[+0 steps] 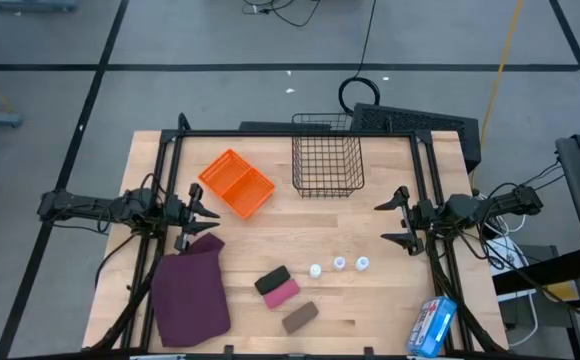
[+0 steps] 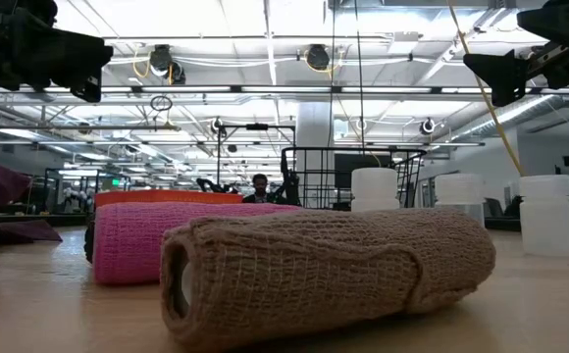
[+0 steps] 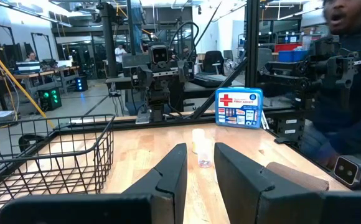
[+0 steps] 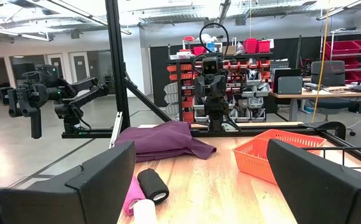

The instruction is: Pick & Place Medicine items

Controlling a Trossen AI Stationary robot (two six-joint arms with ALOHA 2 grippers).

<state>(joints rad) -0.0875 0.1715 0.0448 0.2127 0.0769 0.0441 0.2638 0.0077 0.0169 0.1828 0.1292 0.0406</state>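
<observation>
Brown, coarse-woven gauze in a fat roll [image 2: 324, 275] fills the lower middle of the low view, with a pink roll [image 2: 147, 240] of the same crinkled fabric behind it at left. In the high view a black roll [image 1: 272, 279] lies just above the pink one, low and centre on the pale plank table [image 1: 370, 310]. Three tiny round white bottles [image 1: 338, 265] stand in a short row right of those rolls, at lower centre right. A maroon cloth [image 1: 190, 290] lies crumpled at lower left. An orange latticed plastic tray [image 1: 236, 183] sits tilted at upper centre left beside a black wire basket [image 1: 327, 152]. A blue-and-white packet [image 1: 433, 326] rests at the lower right corner.

The left gripper [image 1: 206, 212] hangs at mid left, arm stretched level, fingers spread a little. The right gripper [image 1: 390, 221] mirrors it at mid right, fingers wide apart, holding nothing.
</observation>
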